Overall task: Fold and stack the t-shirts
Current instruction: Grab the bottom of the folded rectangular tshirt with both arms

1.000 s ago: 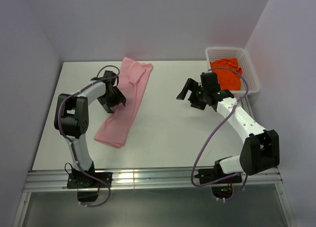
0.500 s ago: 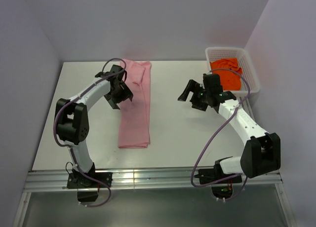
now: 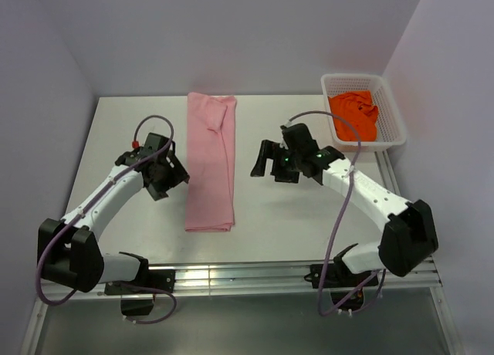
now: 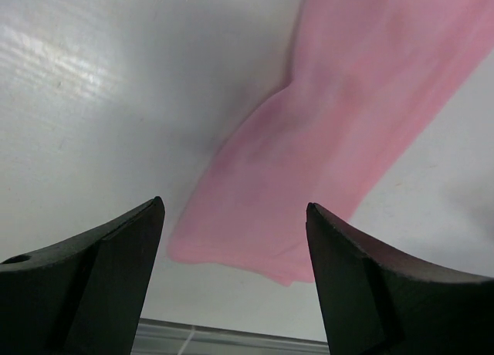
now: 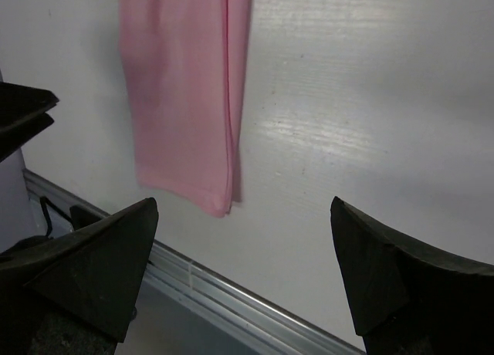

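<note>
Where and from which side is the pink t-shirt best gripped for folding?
Probably the near corners: the pink t-shirt lies flat as a long narrow strip, so the left gripper and right gripper could each pinch one from its own side.

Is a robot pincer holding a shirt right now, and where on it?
Nothing is held. The left pincer and right pincer are open and empty; the pink t-shirt lies loose between them.

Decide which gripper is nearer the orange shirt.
Right. The right gripper hovers left of the orange shirt in its basket; the left gripper is farther left, beyond the pink shirt.
</note>
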### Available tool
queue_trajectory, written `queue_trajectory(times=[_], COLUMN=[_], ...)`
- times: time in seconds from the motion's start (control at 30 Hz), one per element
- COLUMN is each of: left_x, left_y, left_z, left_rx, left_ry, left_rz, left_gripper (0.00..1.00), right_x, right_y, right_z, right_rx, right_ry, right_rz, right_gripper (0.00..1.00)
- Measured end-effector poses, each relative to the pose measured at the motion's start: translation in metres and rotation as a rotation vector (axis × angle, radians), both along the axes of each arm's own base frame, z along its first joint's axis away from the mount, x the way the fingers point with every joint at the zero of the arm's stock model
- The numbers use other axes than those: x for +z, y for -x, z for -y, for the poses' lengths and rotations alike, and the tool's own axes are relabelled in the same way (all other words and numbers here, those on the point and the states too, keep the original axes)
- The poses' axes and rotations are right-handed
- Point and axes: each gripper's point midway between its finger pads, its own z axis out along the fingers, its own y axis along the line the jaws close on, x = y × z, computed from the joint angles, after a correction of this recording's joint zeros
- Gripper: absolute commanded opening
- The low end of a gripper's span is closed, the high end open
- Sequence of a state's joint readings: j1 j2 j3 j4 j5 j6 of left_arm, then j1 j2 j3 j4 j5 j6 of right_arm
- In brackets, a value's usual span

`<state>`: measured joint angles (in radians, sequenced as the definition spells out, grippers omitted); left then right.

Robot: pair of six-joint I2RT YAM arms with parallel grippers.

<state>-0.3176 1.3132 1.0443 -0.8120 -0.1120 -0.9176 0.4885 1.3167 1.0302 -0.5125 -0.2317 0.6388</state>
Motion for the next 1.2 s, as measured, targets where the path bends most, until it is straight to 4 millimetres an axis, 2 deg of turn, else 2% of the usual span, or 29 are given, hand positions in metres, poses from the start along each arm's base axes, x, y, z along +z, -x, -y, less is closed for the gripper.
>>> queue_trajectory(times=[0.1, 0.17, 0.27, 0.33, 0.57, 0.73, 0.87, 1.03, 1.13, 1.17, 1.2], left_x=[-0.033, -0.048, -0.06, -0.067, -0.083, -0.092, -0.096, -0.099, -0.103, -0.104, -0.105], left_y=[0.02, 0.031, 0.036, 0.037, 0.045, 0.06, 0.076, 0.083, 0.088, 0.089, 0.09], left_z=[-0.003, -0.005, -0.004, -0.001, 0.006, 0.008, 0.008, 0.011, 0.013, 0.014, 0.015], left_rx=[-0.014, -0.024, -0.032, -0.039, -0.056, -0.069, -0.072, -0.077, -0.082, -0.083, -0.083], left_ry=[-0.01, -0.013, -0.005, 0.014, 0.061, 0.078, 0.093, 0.104, 0.108, 0.112, 0.117], left_rz=[-0.073, -0.107, -0.12, -0.119, -0.131, -0.148, -0.153, -0.157, -0.164, -0.167, -0.169], left_gripper=[0.81, 0.8, 0.79, 0.78, 0.77, 0.75, 0.75, 0.74, 0.72, 0.72, 0.71], right_x=[-0.017, -0.036, -0.065, -0.075, -0.087, -0.1, -0.108, -0.122, -0.127, -0.128, -0.131], right_y=[0.003, 0.003, 0.01, 0.017, 0.035, 0.064, 0.081, 0.092, 0.094, 0.095, 0.096], right_z=[-0.022, -0.035, -0.045, -0.047, -0.062, -0.086, -0.102, -0.112, -0.118, -0.12, -0.121], right_rx=[0.05, 0.078, 0.108, 0.124, 0.182, 0.273, 0.325, 0.35, 0.357, 0.361, 0.366], right_ry=[0.031, 0.065, 0.112, 0.128, 0.146, 0.156, 0.146, 0.15, 0.14, 0.137, 0.136], right_rz=[-0.059, -0.111, -0.187, -0.223, -0.266, -0.307, -0.332, -0.369, -0.374, -0.374, -0.377], right_gripper=[1.0, 1.0, 1.0, 1.0, 0.99, 0.97, 0.95, 0.86, 0.75, 0.65, 0.6])
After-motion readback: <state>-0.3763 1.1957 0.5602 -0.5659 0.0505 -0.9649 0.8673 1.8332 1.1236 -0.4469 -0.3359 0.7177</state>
